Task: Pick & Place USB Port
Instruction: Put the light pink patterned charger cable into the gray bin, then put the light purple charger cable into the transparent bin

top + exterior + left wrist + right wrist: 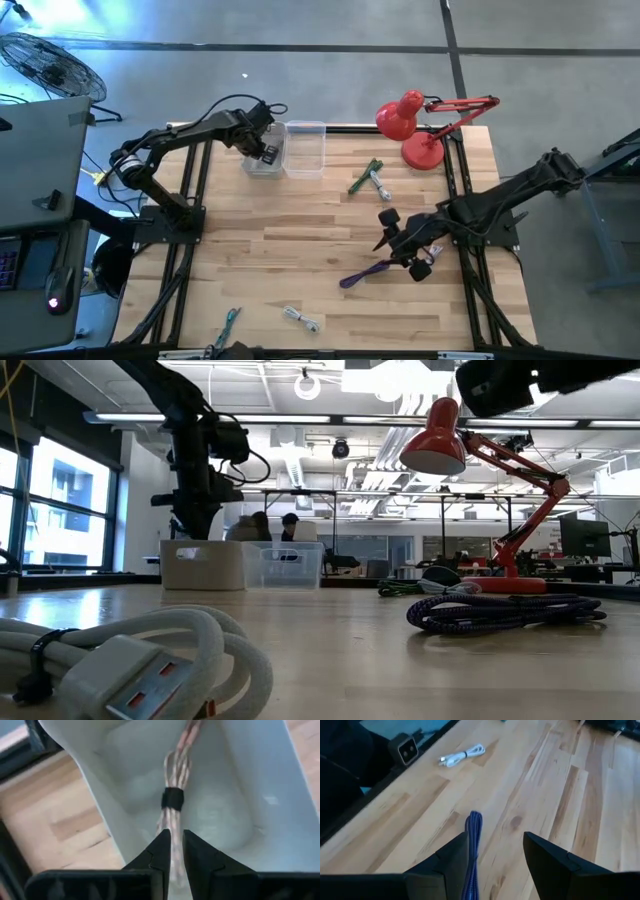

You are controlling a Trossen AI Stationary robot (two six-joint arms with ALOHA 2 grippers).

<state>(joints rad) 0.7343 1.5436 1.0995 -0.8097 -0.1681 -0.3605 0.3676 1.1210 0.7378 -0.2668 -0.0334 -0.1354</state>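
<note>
So the left hand (172, 851) is parked right over the clear plastic bin (300, 148) at the far edge of the light wooden counter (300, 240), fingers pointing down into it. In the left wrist view a pale coiled USB cable bundle with a black strap around it (173, 790) sits inside the bin, running from the bin floor right up between the two dark fingertips. The fingers stand only a sliver apart with the cable's near end in that slot; I honestly can't tell if they're still pinching it or have just let go.

The right hand (495, 855) is over the near-right part of the counter, fingers partly open and holding nothing. A purple braided cable (472, 845) lies on the wood between them, closer to one finger, and in the high view it trails off from the hand toward the middle of the counter. Farther out in the right wrist view there's a white coiled USB cable (462, 755) lying loose near the front edge.

Other stuff: a green cable bundle (366, 178) just beside the bin, near the base of a red desk lamp (420, 120) at the far right corner. A label patch shows on the bin's side in the low view, but no writing on it is readable.
</note>
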